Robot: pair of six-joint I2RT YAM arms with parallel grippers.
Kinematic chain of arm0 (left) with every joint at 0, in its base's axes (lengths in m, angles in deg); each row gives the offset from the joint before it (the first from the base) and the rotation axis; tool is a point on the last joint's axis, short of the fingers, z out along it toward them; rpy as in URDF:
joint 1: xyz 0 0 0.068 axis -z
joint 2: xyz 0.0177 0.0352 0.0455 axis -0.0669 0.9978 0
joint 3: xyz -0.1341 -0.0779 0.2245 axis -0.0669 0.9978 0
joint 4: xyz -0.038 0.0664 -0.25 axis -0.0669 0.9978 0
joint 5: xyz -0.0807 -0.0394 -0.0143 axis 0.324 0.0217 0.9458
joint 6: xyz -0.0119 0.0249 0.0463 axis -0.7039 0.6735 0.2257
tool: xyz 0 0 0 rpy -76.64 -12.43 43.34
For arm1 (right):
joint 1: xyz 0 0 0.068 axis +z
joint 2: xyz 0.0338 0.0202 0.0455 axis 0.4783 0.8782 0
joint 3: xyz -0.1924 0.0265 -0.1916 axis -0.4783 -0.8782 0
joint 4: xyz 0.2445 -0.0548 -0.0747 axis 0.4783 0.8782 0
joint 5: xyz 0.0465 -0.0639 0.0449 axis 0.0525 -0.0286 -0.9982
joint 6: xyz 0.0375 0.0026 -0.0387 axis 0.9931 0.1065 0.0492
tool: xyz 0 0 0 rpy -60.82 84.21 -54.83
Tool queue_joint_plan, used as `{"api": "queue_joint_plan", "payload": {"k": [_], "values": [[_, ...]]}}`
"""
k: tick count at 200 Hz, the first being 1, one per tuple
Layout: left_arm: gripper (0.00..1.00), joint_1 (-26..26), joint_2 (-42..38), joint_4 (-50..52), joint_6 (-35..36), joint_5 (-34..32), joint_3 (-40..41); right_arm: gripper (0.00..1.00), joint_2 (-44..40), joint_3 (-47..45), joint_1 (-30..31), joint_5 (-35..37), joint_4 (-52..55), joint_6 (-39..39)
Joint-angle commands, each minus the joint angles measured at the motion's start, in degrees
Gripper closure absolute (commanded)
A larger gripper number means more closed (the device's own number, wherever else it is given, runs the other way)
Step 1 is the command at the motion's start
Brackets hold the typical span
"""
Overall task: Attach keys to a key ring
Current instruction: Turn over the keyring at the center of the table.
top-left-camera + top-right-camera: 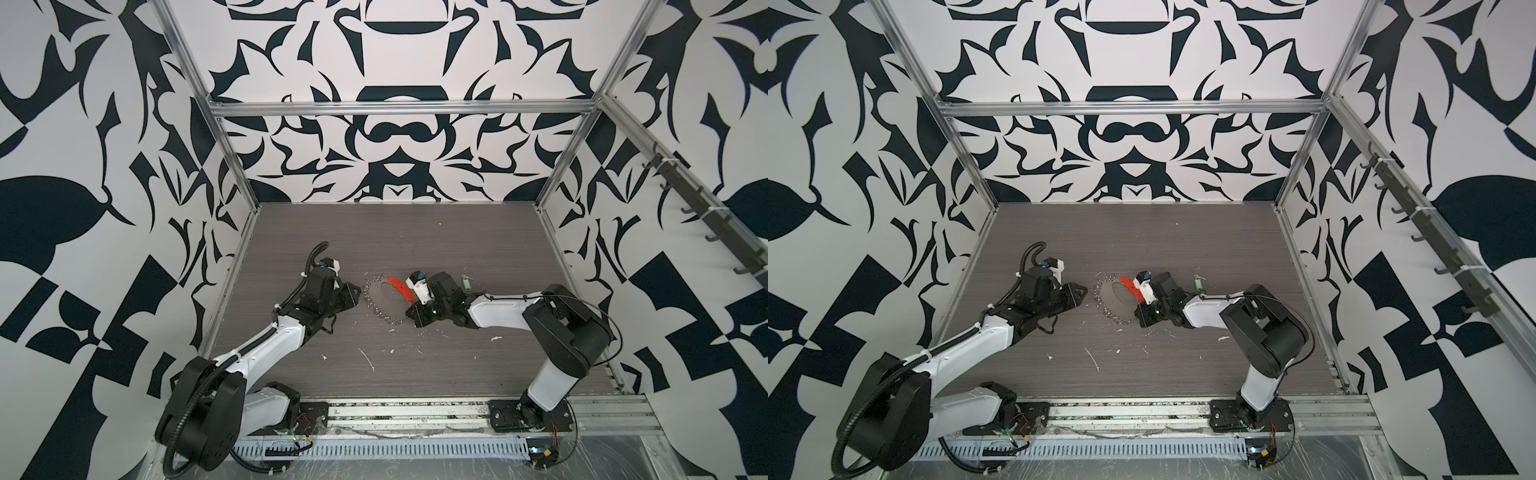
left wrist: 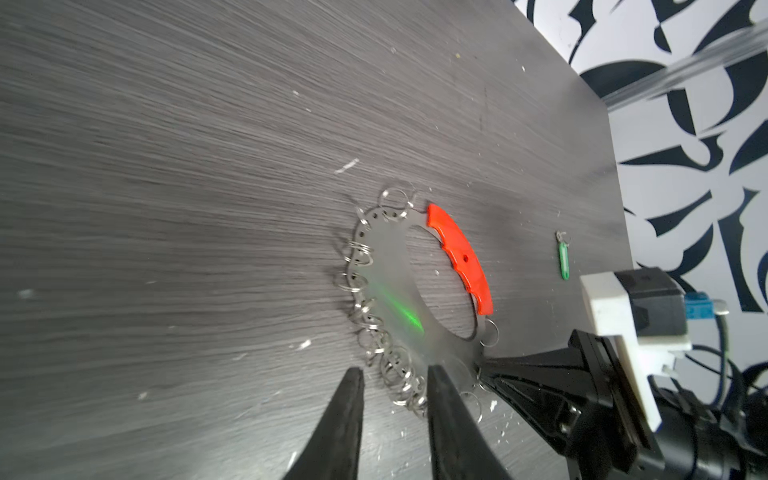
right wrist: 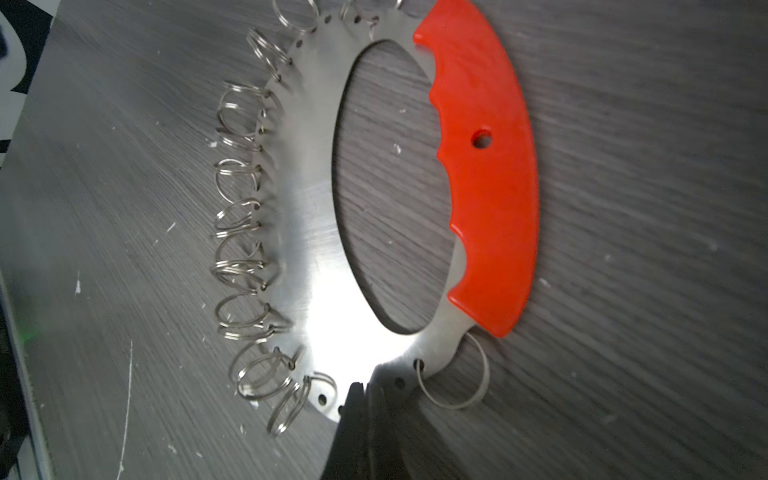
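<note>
The right hand [image 3: 365, 392] was closed on the metal edge of the key ring [image 3: 307, 232], close to the end of its red handle [image 3: 486, 166] — I judge this pinch was meant to keep the flat plate from sliding on the counter [image 1: 415, 232]. The left hand [image 2: 395, 370] stood narrowly open, its fingers just short of the small silver rings [image 2: 361, 291] at the plate's rim. It held nothing, and was probably there to work on one of them. The green key tag [image 2: 564, 261] lay flat on the counter beyond the red handle, well apart from the key ring — not yet attached. No brand, label or writing could be read anywhere.
</note>
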Motion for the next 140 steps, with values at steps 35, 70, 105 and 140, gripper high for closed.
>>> {"api": "queue_joint_plan", "payload": {"k": [35,70,105,140], "values": [[0.68,2.8,6.6,-4.7,6.5,1.2,-6.3,0.77,-5.7,-1.8,-1.3,-1.8,-1.3,-1.0],[0.68,4.0,11.0,-5.2,6.2,2.7,-9.3,0.71,-10.1,-4.0,-1.8,-1.1,-0.1,1.2],[0.68,5.7,14.7,-5.5,5.0,2.8,-12.1,0.71,-12.5,-5.8,-3.5,0.0,3.0,8.1],[0.68,5.8,15.3,-6.7,2.9,3.0,-11.7,0.69,-10.6,-6.4,-3.0,-1.3,1.5,13.2]]}}
